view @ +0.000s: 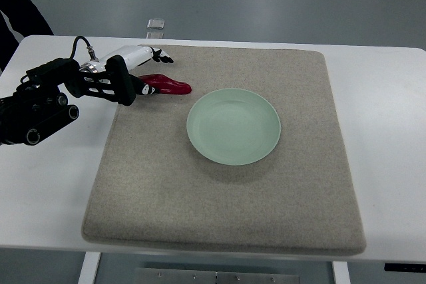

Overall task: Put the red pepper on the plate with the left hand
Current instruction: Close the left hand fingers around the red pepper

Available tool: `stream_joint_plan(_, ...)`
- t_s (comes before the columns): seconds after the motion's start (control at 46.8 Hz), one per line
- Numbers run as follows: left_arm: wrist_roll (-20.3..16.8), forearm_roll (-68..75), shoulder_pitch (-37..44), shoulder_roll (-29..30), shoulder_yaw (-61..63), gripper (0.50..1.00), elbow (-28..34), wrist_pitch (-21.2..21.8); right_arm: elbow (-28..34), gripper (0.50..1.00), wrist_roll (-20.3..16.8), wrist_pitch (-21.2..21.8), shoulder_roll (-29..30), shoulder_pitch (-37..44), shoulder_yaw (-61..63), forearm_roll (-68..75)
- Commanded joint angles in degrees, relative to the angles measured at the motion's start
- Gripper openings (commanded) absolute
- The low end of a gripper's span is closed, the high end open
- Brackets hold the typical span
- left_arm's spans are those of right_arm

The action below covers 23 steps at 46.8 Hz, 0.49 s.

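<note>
A glossy red pepper (170, 85) lies on the grey mat, left of and slightly behind the pale green plate (233, 126), which holds nothing. My left hand (157, 74) reaches in from the left edge and sits at the pepper's stem end. Its fingers are spread: the lower black fingertips (144, 90) touch the stem end, while the upper ones (164, 58) point right, away from the pepper. The pepper appears to rest on the mat, not lifted. The right arm does not show.
A square grey felt mat (226, 211) covers most of the white table (386, 131). A small clear object (156, 26) sits at the table's far edge. A person's dark sleeve (20, 1) shows at the top left corner.
</note>
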Motion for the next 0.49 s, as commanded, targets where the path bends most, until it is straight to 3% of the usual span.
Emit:
stream_joint_plan(0.0,0.0,0.1,0.0,0.0,0.0,0.786,0.0,0.0,0.0,0.928,0.0,0.0,0.0,0.0,0.0,0.0)
stream_joint_plan(0.47,-0.1,1.8,-0.1,0.0,1.1,0.780,0.0,0.0,0.0,0.928,0.0,0.0,0.0,0.0,0.0,0.1)
